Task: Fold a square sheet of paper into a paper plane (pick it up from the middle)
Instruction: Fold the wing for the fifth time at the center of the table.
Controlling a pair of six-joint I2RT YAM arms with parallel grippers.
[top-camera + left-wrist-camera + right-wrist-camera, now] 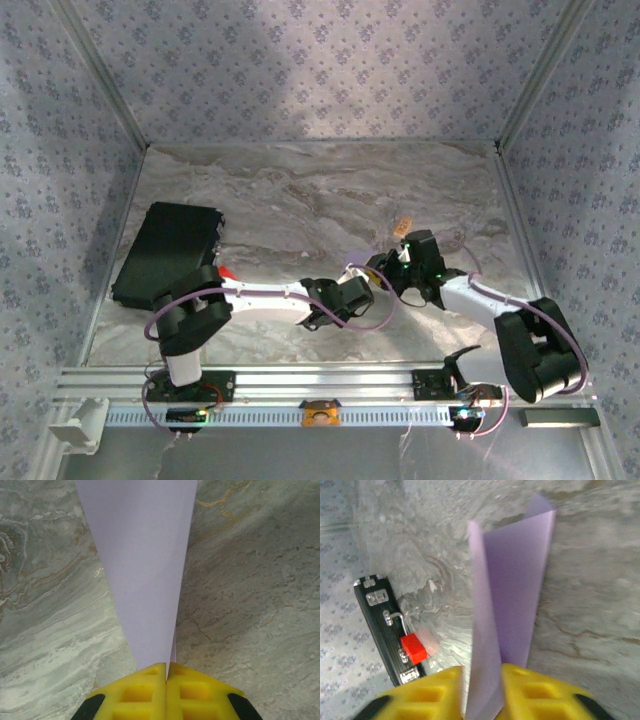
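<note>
Lavender paper plane (145, 570) held over the middle of the marble counter (260, 605)
The left hand (166, 672) is pressed together on the plane's narrow end. The plane's long axis runs straight out from it, widening away. The right hand (482, 690) has its fingers slightly apart, with the folded paper passing between them.

Paper plane (145, 565): wide end cropped at frame top; tip hidden inside left gripper (166, 672). Right wrist view, lower left: red object (413, 647) blurred; black pad (376, 630) partly hidden.
</note>
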